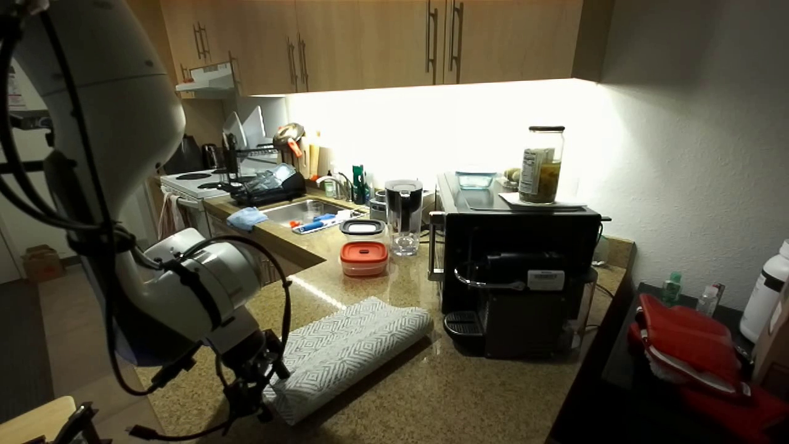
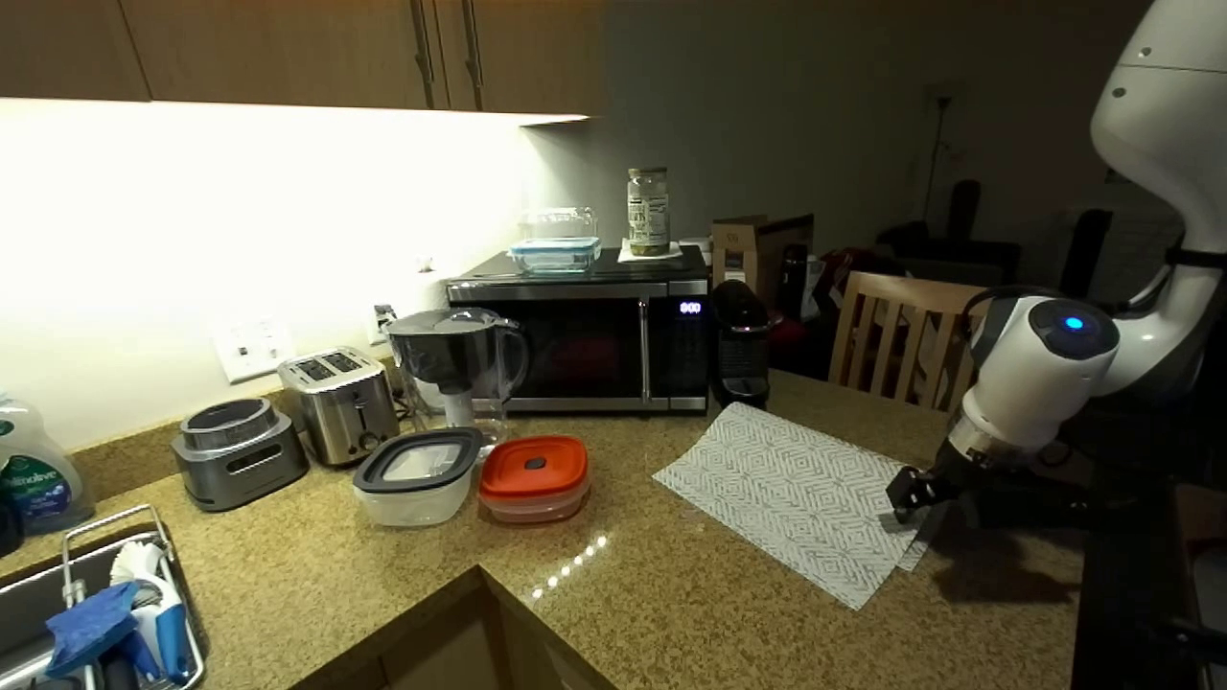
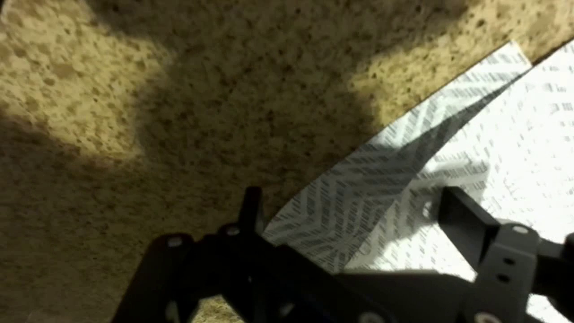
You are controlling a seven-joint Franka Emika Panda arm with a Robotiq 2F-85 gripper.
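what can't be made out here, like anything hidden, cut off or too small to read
Between the layers of the folded patterned sheet: covered by its top layer in every view.
Part of that sheet in the wrist view: behind the claw.
Fine print on the jar label: too small in both exterior views.
One side of the white bottle: cut off by the right edge of an exterior view.

1. Patterned sheet point(image 3: 515, 134): cut off by the wrist view's right edge; the hand point(image 3: 350, 192) hides part, contact unclear.
2. Soap bottle point(image 2: 43, 470) at the back edge of the surface point(image 2: 690, 594): cut off in an exterior view.
3. Jar label point(image 1: 535, 176): print too small to read.
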